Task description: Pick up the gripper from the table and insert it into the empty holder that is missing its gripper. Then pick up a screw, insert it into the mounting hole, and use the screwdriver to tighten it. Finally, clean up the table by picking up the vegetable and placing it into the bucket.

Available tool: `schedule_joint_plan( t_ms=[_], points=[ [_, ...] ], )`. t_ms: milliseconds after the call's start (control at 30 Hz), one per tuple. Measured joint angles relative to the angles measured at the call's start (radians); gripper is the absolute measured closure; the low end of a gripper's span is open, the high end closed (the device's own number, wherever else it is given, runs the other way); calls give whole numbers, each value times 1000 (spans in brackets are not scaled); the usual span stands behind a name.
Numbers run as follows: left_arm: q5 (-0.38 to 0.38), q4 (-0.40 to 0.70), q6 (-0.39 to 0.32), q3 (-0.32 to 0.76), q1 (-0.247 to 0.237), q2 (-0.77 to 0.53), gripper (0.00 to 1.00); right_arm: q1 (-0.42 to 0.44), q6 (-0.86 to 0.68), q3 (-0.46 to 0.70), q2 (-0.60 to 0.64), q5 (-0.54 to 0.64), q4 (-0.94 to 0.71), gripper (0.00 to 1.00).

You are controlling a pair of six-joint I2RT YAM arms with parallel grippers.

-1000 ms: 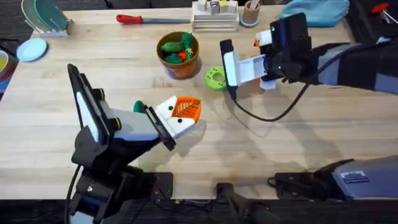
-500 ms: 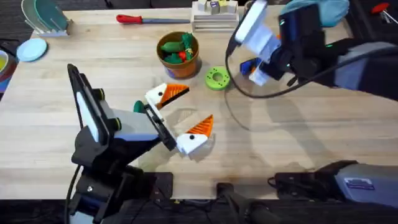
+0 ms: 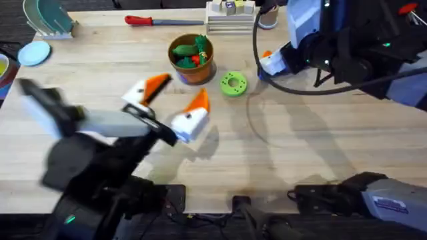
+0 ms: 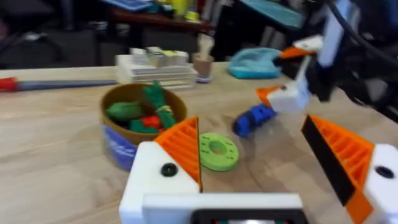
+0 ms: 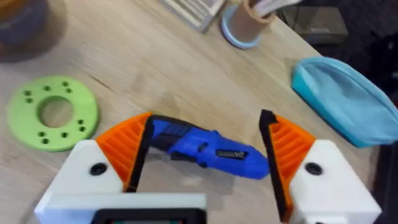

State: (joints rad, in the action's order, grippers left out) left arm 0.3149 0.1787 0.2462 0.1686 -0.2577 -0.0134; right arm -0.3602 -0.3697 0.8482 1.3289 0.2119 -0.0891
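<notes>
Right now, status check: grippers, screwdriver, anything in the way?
Left gripper open, empty, near the bucket. Right gripper open, straddling the blue screwdriver lying on the table. Green disc beside it, not blocking.

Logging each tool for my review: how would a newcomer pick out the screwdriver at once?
Start at the orange-brown bucket of toy vegetables, then go past the flat green disc to the right gripper. The screwdriver lies on the table between its open fingers: chunky and blue, unlike the slim red-handled tool at the far edge.
</notes>
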Motion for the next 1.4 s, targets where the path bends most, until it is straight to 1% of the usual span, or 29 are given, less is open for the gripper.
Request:
schedule_joint_plan(
  t_ms=[133, 267, 367, 467, 533, 567, 667, 767, 900, 967, 1067, 1167, 1267, 1400],
  points=[
    [-165, 191, 40, 178, 0, -41, 8, -32, 8, 0, 0, -12, 18, 10],
    [-317, 372, 55, 337, 0, -151, 8, -62, 27, 0, 0, -19, 56, 10],
    [-397, 513, 60, 431, 0, -254, 9, -82, 34, 0, 0, -20, 62, 10],
    [-444, 641, 61, 503, 0, -381, 8, -93, 35, 0, 0, -23, 63, 11],
    [-457, 703, 61, 539, 0, -470, 9, -95, 37, 0, 0, -23, 63, 11],
    [-462, 716, 61, 552, 0, -509, 8, -95, 38, 0, 0, -23, 63, 11],
    [-469, 702, 62, 592, 0, -639, 9, -95, 38, 0, 0, -23, 63, 10],
    [-469, 686, 65, 612, 0, -725, 8, -95, 41, 0, 0, -23, 63, 10],
    [-503, 727, 69, 614, 6, -810, 9, -95, 41, 0, 0, -23, 63, 10],
    [-514, 743, 76, 614, 30, -857, 11, -95, 41, 0, 0, -23, 61, 9],
    [-513, 746, 81, 614, 86, -957, 10, -95, 42, 0, 0, -23, 58, 10],
    [-493, 732, 80, 614, 140, -1073, 10, -95, 42, 0, 0, -23, 58, 10],
    [-468, 712, 61, 614, 188, -1184, 10, -95, 42, 0, 0, -23, 58, 10],
    [-431, 732, 1, 614, 234, -1290, 10, -95, 42, 0, 0, -23, 58, 10]
  ],
)
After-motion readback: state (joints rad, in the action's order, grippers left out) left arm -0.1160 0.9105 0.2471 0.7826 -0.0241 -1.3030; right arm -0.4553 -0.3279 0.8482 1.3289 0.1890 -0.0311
